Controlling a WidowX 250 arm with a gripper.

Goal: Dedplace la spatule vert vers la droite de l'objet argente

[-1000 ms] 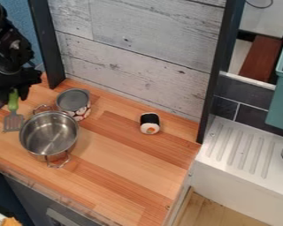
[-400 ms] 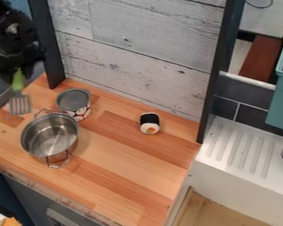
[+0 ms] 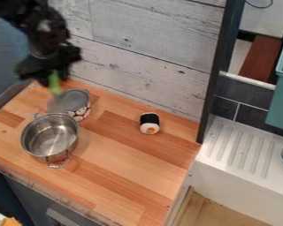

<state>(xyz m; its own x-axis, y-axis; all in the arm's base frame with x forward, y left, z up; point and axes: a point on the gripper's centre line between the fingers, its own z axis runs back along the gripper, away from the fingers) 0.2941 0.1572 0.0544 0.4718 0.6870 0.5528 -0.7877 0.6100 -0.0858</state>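
The wall (image 3: 147, 37) is clad in pale grey boards with weathered grain and dark knots; below it runs a wooden counter (image 3: 126, 176). The gripper (image 3: 51, 76) is closed on the green handle of the spatula (image 3: 55, 83), which hangs blade down above the rear left of the counter, in front of the tin (image 3: 74, 102). The required place, right of the pot (image 3: 49, 136), is not yet reached.

Risks noted. The blade hangs in line with the tin, and just behind the pot; clearance cannot be told from this angle. If carried across too low, it could knock the tin over or catch the pot's rim and shift it. The load hangs from one end, so a knock could swivel it in the grip and spoil the placement. Released too high, the spatula would likely bounce or slide on the hard wood; set too close, it could come to rest against the pot's wire handle. Too far a travel may disturb the sushi toy (image 3: 150, 123).

Materials. Counter: strips of orange-brown wood, lighter and darker, smooth. Pot: round, deep, shiny metal, open, with a looped wire handle at the front. Tin: short cylinder, grey top, patterned side. Spatula: green handle, flat grey blade. Sushi toy: small rounded block, black band, white end. Ledge (image 3: 241, 148): white, with parallel raised ribs.
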